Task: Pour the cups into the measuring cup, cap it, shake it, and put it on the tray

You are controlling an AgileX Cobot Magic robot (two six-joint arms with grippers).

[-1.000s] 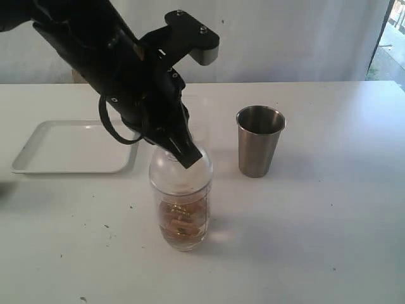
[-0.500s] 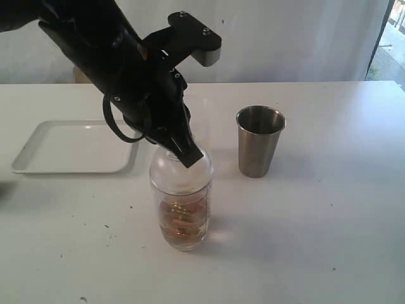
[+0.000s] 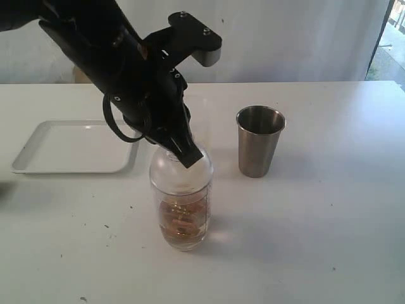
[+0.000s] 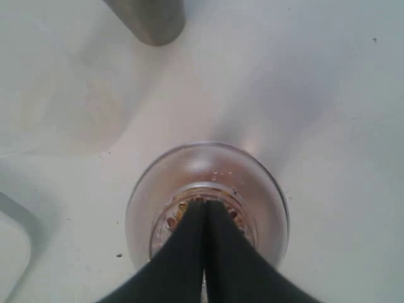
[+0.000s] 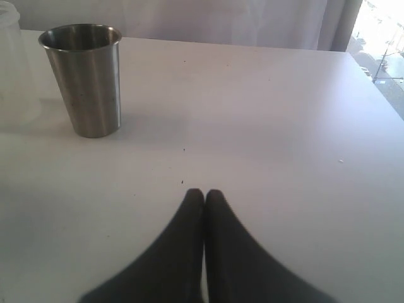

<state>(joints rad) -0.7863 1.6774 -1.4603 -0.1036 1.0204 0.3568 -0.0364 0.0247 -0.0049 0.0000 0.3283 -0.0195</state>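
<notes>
My left claw (image 3: 191, 158) is pinched shut on nothing, its tips at the crown of the clear domed cap (image 3: 182, 170) on the measuring cup (image 3: 181, 209), which stands directly beneath with brown contents at its bottom. The steel cup (image 3: 259, 140) stands upright toward my right claw (image 5: 204, 194), which is also shut and empty. The white tray (image 3: 69, 149) lies on the opposite side.

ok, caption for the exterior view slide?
Shut left gripper on the capped measuring cup, brown contents inside; steel tumbler and white tray flank it.
</notes>
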